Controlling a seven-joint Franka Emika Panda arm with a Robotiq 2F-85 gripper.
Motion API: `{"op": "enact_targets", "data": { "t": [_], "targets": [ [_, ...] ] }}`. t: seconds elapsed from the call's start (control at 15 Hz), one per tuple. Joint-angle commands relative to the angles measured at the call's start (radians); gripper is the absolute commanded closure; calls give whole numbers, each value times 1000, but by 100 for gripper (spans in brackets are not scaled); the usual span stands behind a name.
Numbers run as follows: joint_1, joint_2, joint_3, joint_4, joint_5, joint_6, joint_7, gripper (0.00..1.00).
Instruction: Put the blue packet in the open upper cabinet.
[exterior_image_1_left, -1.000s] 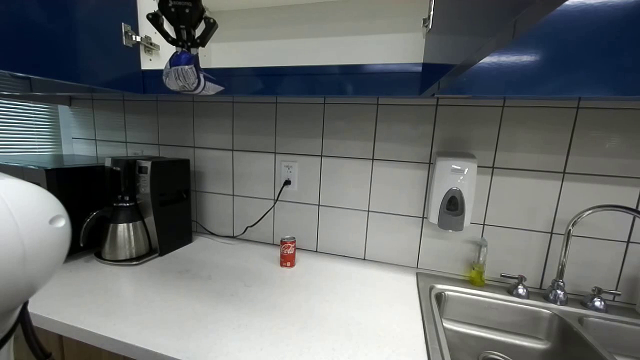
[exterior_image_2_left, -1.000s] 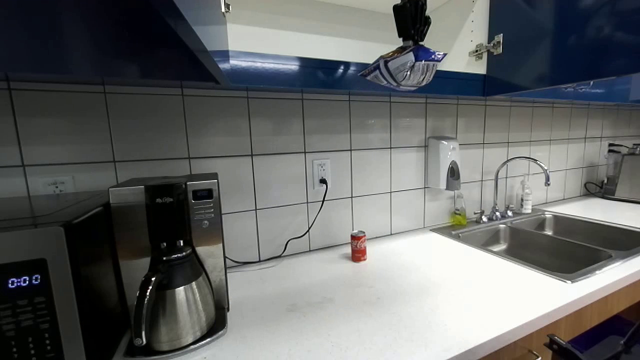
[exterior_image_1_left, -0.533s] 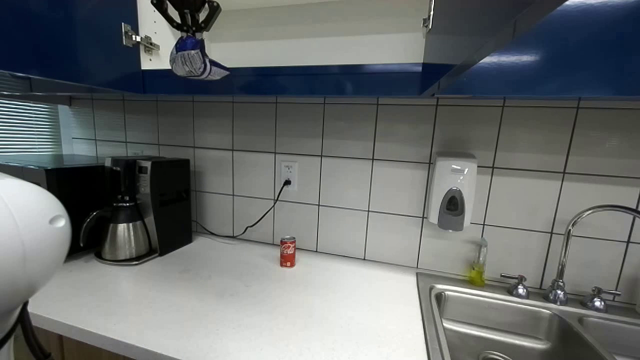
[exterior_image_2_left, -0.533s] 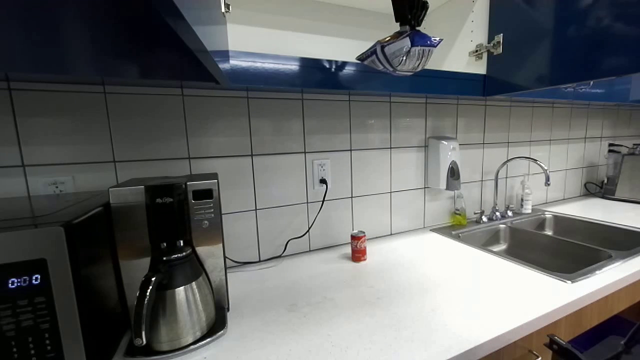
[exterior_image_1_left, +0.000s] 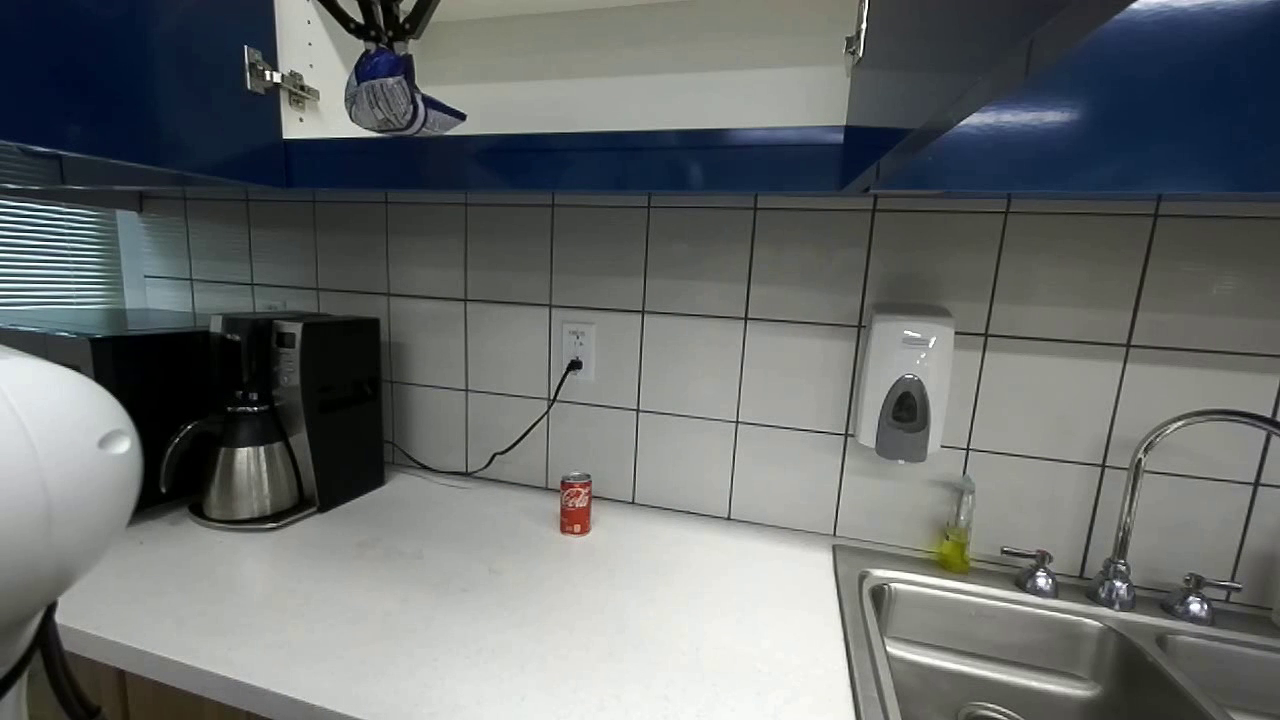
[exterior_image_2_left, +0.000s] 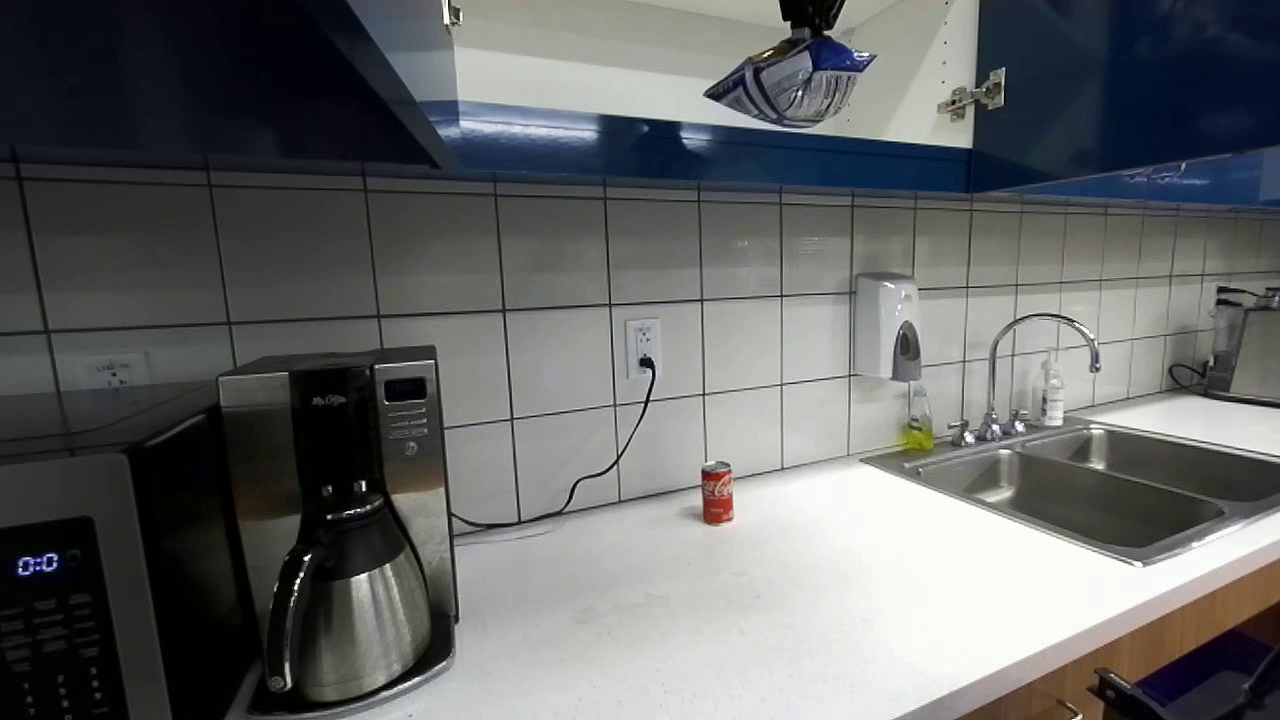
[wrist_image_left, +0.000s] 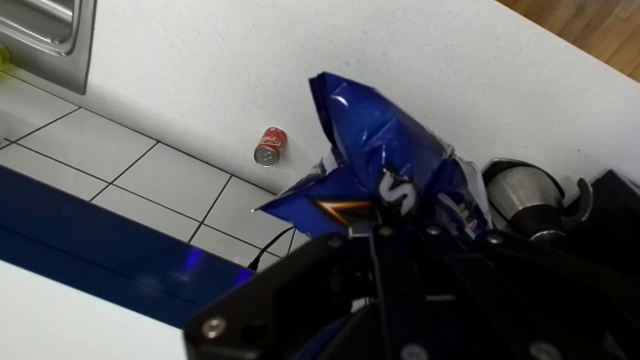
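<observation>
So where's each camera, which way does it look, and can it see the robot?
An exterior view: out from the counter, nearer the sink, facing the tiled wall; white arm at the left edge, gripper up top.
An exterior view: nearer the coffee maker, facing the tiled wall and sink; gripper up top.
Wrist view: on the wrist, looking down past the blue packet at the counter; gripper along the bottom.
Both exterior views share the blue packet in the gripper, the open upper cabinet and the red can.
</observation>
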Motion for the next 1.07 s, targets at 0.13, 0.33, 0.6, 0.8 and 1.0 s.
{"op": "enact_targets", "data": {
  "t": [0.13,0.33,0.6,0.8,1.0],
  "targets": [
    [-8,44,22,66,-93,11,-20,99],
    [-8,50,21,63,-128,52,-30,99],
    [-8,53,17,39,-169,162,-54,99],
    [-11,64,14,26,-192,243,-60,99],
    [-15,81,5,20,-197,299,-61,99]
  ]
}}
